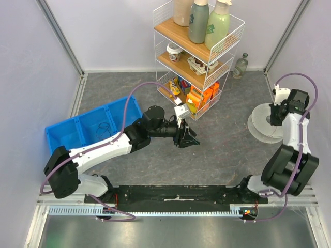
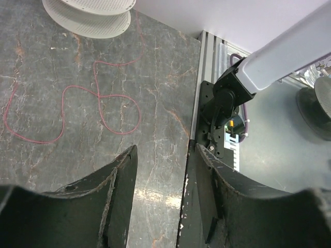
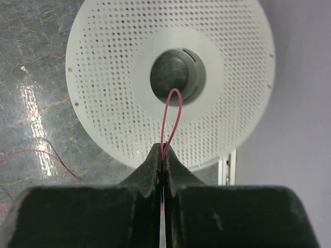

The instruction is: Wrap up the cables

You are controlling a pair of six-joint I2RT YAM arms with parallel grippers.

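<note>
- My right pincer (image 3: 163, 155): fingers pressed together, pinching a thin red cable (image 3: 175, 90) at the very tips.
- Just ahead of those tips the cable rises in a narrow loop. The top of the loop stands free in the air, in front of the dark grey round hub (image 3: 178, 64) of a white perforated plastic spool disc (image 3: 103, 77).
- The disc spreads wide around the hub, directly beyond the right pincer and lying flat on the grey marbled tabletop (image 3: 31, 62).
- Left of the right pincer, more thin red strand trails across the tabletop; I cannot tell where it ends.
- My left pincer (image 2: 164, 152): fingers spread, nothing between them, hanging above the tabletop.
- Ahead and left of the left tips, red cable lies in loose curves that cross over once, apart from the fingers.
- Farther out beyond those curves, the rim of the spool disc.
- Overhead view: behind my left arm a blue plastic three-compartment bin (image 1: 62, 129); beside the left pincer a white wire shelf rack (image 1: 227, 49) with wooden shelves.
</note>
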